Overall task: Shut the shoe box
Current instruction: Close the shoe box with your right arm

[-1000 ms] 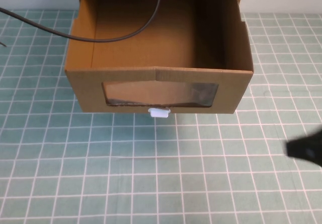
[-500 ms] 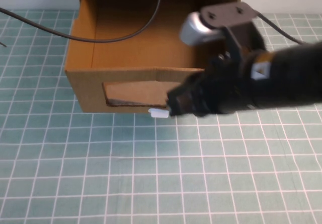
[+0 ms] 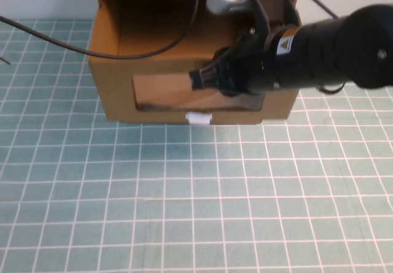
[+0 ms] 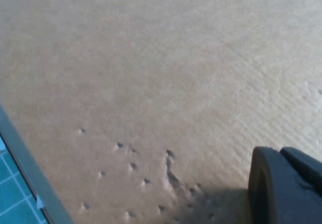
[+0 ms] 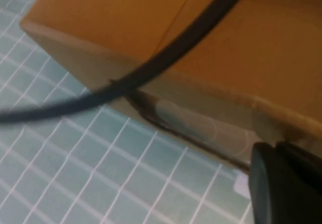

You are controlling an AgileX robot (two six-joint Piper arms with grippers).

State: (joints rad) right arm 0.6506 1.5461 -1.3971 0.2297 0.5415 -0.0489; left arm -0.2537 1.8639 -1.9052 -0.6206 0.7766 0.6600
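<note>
Nearest the camera, the worktop [image 3: 184,211] is a green mat ruled with a white grid, bare up to the box front; the shoe box [image 3: 116,95], brown corrugated cardboard, stands at the far centre, its clear window [image 3: 163,92] above a small white pull tab [image 3: 198,118]; the right pincer [image 3: 199,80] sits against the window, finger state not discernible; a triangular warning label marks the right arm; the left pincer [image 4: 282,189] lies near the box's dimpled top, state indeterminate; a black cable [image 3: 153,46] crosses the open drawer.
</note>
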